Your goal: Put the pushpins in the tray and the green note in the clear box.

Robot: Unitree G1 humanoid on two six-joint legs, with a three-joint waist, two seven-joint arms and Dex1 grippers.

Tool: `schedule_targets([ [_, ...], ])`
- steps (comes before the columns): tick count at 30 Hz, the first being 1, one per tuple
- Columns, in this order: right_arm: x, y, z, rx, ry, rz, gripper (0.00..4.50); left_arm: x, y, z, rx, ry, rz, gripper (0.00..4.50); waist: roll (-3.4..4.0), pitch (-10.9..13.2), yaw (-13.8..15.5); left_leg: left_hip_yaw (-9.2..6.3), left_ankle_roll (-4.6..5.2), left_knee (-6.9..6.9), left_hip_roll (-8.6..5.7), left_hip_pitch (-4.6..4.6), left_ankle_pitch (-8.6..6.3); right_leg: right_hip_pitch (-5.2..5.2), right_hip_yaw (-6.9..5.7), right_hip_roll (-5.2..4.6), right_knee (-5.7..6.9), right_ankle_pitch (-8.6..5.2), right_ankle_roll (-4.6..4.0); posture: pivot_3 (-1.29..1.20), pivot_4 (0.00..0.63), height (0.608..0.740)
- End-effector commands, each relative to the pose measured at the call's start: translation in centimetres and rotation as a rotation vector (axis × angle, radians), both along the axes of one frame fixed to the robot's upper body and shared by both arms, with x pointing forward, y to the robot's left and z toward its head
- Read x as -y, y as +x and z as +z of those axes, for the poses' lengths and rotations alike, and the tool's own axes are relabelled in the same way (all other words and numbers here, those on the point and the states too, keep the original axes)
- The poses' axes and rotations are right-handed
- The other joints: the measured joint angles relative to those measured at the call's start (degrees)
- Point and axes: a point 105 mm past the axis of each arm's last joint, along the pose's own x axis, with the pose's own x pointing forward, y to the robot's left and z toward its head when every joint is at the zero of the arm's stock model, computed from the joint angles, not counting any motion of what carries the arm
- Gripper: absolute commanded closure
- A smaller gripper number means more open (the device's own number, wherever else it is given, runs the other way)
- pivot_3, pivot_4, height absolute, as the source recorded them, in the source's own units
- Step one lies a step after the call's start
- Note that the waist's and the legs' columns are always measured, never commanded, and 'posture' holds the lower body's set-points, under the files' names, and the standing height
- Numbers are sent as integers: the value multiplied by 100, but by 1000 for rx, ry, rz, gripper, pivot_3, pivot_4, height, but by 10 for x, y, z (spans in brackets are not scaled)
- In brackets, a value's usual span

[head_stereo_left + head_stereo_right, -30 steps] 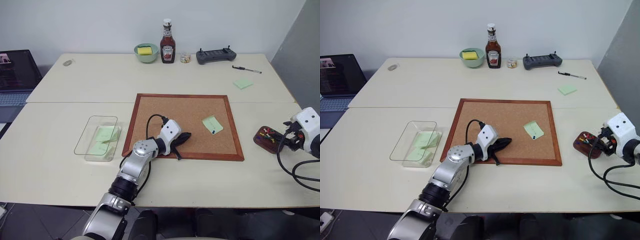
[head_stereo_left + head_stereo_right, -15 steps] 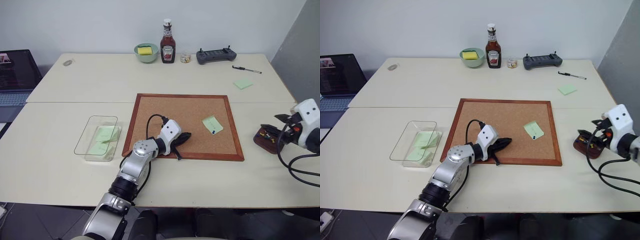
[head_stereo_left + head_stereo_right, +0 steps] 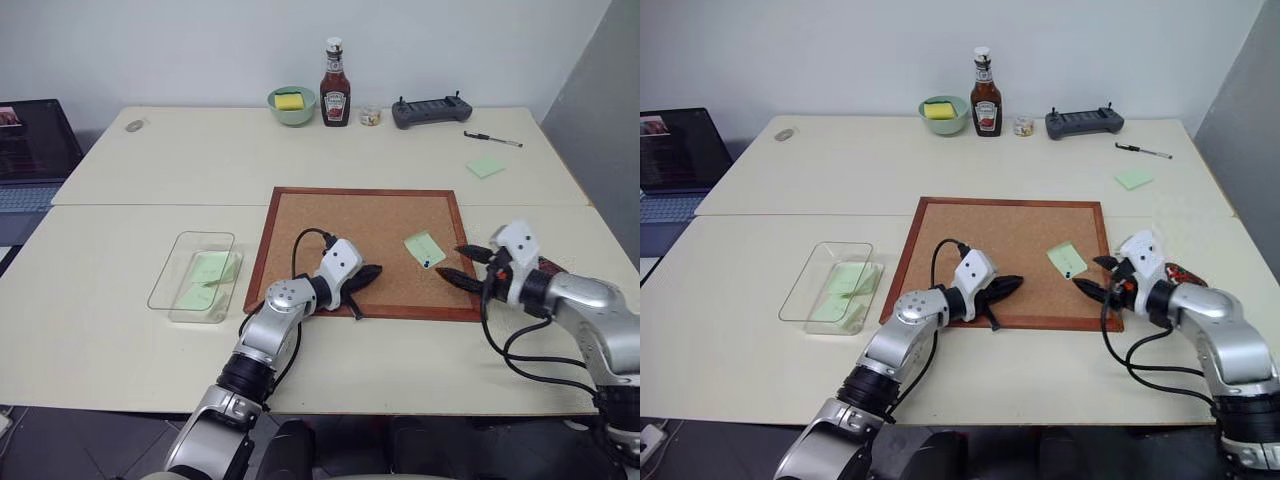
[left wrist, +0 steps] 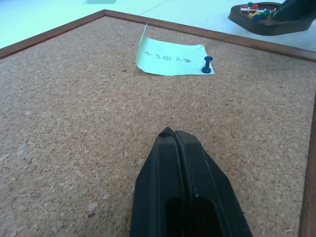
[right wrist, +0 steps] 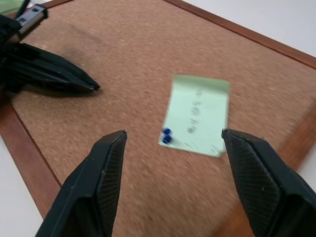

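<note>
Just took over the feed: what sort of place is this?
Probably an office or lab workbench: pale tables pushed together, a laptop at the left edge, a wood-framed corkboard with a pinned green note, plus a pen and a handheld controller at the back.

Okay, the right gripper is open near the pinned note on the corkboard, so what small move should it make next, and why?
Probably ease the right gripper forward and close on the blue pushpin. It holds a corner of the green note to the corkboard, so the note likely cannot be lifted until the pin is out. The open fingers already frame the pin.
</note>
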Motion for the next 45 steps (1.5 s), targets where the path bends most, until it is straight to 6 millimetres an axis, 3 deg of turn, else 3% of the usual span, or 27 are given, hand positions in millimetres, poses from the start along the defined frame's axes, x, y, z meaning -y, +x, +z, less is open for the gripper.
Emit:
schedule_targets([
  [1,-10,6,3,34,-15,44,1253,5,-8,-17,-62,30,-18,4500,0,0,17,-2,0,0,0,-1,0,0,-2,0,0,0,0,0,150,740],
  [14,-13,23,-11,31,-49,40,1253,2,-8,-18,-64,33,-3,4500,0,0,6,-6,0,-1,0,-4,0,-1,-4,0,-2,0,-1,0,150,740],
  [18,-8,27,-14,32,-77,24,1918,2,-9,-18,-64,33,-2,4500,0,0,2,-5,0,-1,0,-4,0,-2,-4,0,-2,0,-1,0,150,740],
  [22,-5,28,-17,32,-100,23,3023,2,-8,-17,-64,33,-1,4500,1,0,-1,-5,0,-2,0,-4,0,-3,-4,0,-2,0,-1,0,150,740],
  [28,-5,28,-16,41,-107,30,4233,2,-9,-18,-64,33,-1,4500,0,0,-1,-4,0,-1,0,-4,0,-2,-4,0,-2,0,-1,0,150,740],
  [30,-6,28,-14,45,-107,36,4445,2,-9,-18,-64,33,-1,4500,0,0,-1,-5,0,-1,0,-4,0,-2,-4,0,-2,0,-1,0,150,740],
  [45,-18,21,8,150,-74,80,4445,2,-9,-19,-66,37,-1,4500,0,0,-6,-4,0,-2,0,-5,0,-5,-3,0,-1,0,-1,0,150,740],
])
